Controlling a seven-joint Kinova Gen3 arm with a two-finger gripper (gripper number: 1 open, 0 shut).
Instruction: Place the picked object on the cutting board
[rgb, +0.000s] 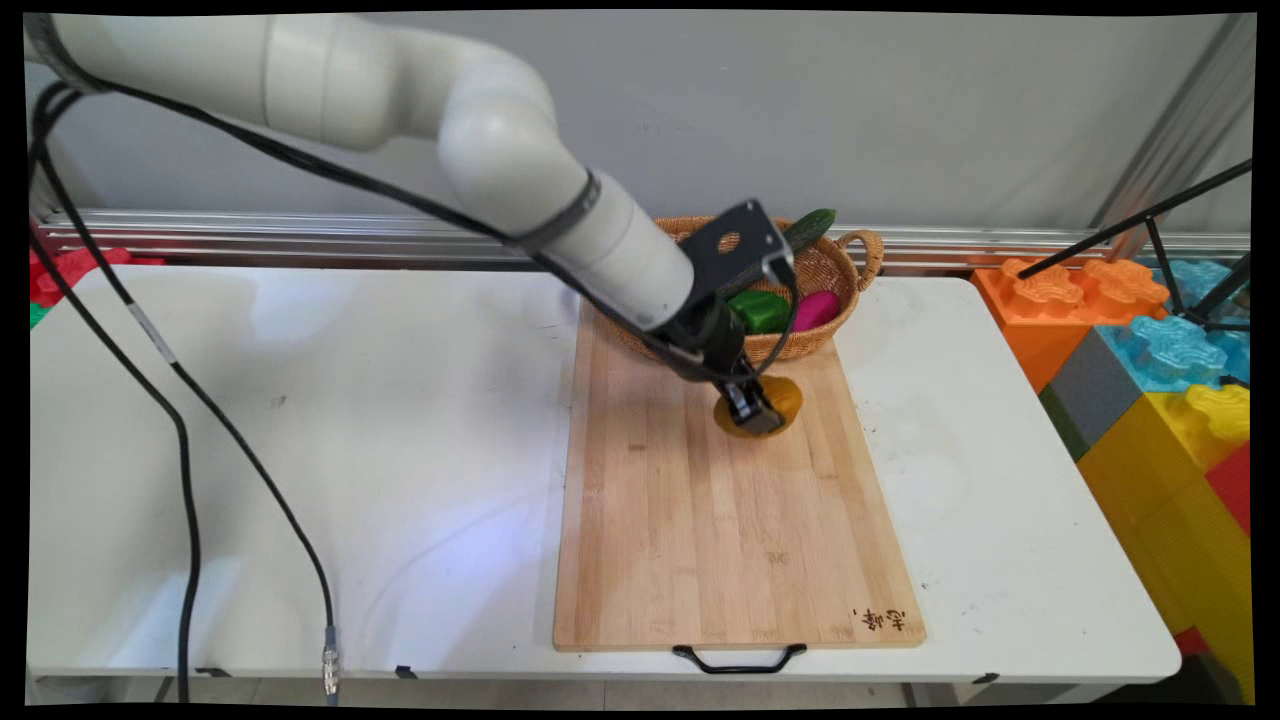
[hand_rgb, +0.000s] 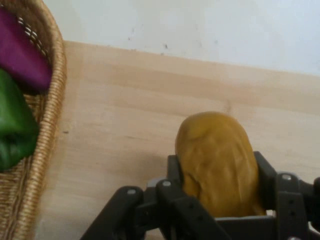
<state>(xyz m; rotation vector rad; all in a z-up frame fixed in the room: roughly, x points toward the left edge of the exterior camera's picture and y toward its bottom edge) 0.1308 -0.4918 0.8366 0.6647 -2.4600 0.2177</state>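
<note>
A mustard-yellow potato is held in the air above the wooden cutting board, just in front of the wicker basket. My gripper is above the board with its fingers pressed against both sides of the potato, shut on it. The basket holds a green pepper, a magenta eggplant and a dark green cucumber leaning on its far rim. The arm hides the basket's left part.
The board has a black handle at the table's near edge. Black cables hang over the white table on the left. Large coloured toy blocks and a tripod leg stand to the right, beyond the table's edge.
</note>
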